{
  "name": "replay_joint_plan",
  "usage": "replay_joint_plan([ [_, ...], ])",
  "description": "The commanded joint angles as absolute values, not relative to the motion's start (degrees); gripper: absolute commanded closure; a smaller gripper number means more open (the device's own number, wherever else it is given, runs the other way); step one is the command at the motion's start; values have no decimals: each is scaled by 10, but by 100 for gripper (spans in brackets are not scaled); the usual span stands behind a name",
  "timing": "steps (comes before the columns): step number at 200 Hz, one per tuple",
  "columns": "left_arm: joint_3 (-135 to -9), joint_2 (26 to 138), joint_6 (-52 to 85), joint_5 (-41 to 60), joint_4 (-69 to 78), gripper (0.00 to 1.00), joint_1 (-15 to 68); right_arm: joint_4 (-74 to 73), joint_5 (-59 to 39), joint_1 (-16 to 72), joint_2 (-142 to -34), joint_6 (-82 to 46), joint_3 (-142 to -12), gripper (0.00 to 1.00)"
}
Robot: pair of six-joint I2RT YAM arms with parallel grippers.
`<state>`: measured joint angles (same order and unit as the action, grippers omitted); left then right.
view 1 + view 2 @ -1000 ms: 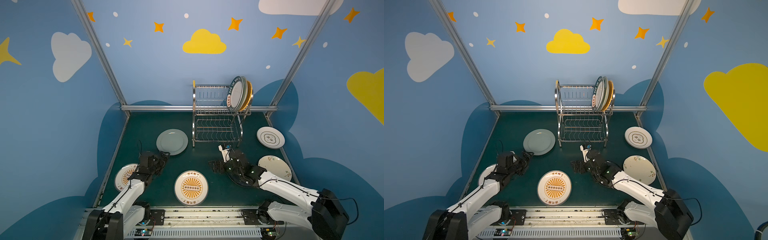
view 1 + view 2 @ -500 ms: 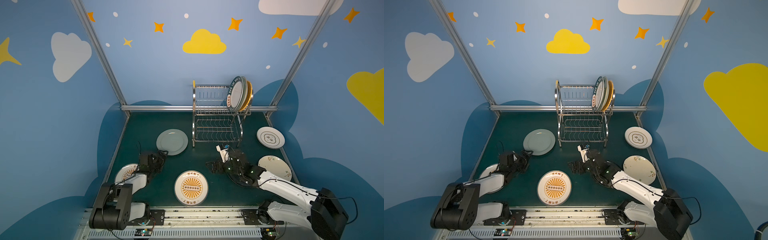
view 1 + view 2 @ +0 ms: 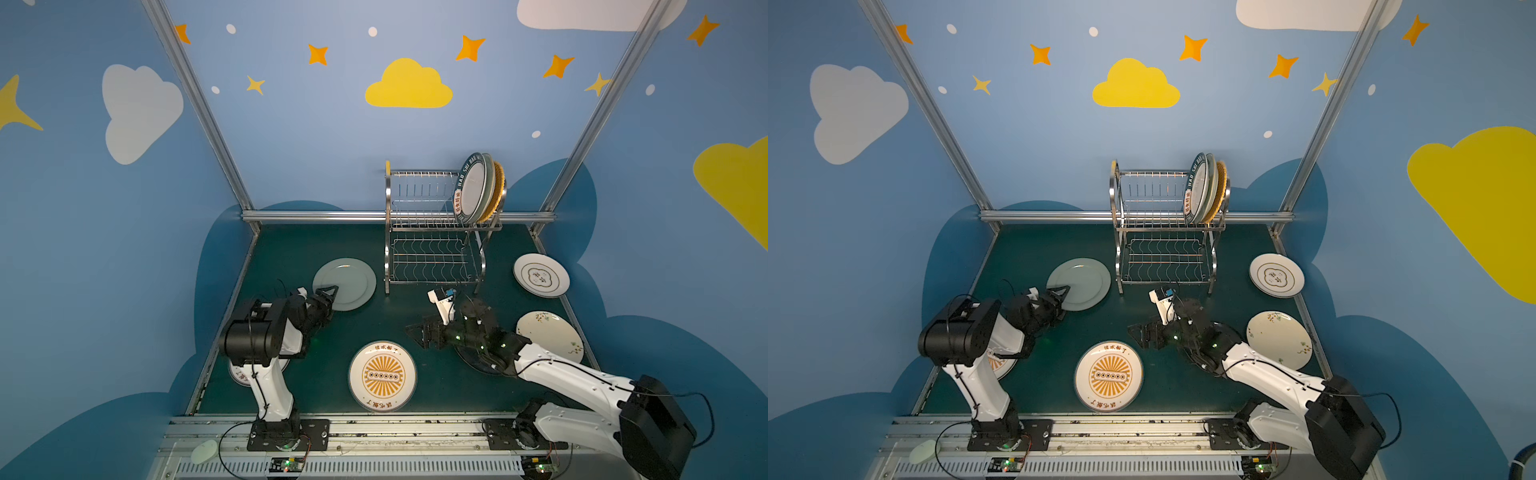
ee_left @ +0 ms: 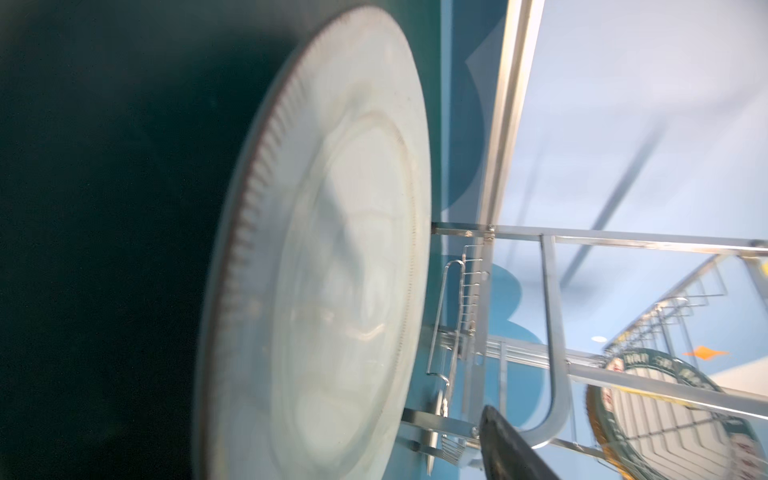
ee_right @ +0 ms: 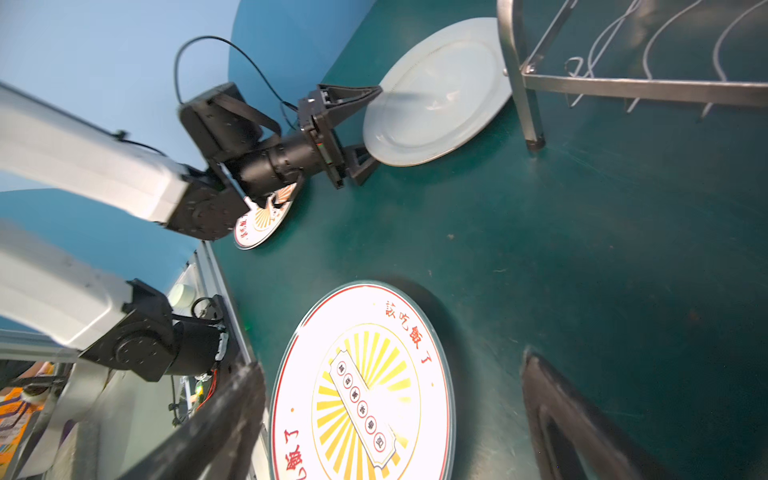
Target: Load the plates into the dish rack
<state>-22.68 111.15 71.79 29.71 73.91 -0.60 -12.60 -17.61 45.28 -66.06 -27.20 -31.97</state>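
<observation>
Three plates (image 3: 478,191) are standing at the right end of the upper tier of the dish rack (image 3: 432,232). I'm straddling the rim of the grey-green plate (image 3: 349,282), lying just left of the rack, with the left gripper (image 3: 332,293), its jaws apart and not clamping. The right gripper (image 3: 415,337) is hovering wide and empty in front of the rack. By my count, six plates are waiting flat.

Two white-shelled arms (image 3: 270,390) with bulky black joints (image 3: 253,336) and thin black cables (image 5: 226,40).
</observation>
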Motion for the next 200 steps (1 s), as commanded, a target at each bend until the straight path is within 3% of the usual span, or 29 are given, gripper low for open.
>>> replay_joint_plan([
  [1,-208,1203,741,281,708,28,-4,-168,-199,455,-670,-275,-312,6],
  [66,-217,1251,742,265,710,32,-4,-131,-179,455,-654,-260,-321,7],
  [200,-258,1239,771,200,558,69,17,-92,-145,454,-622,-250,-323,6],
])
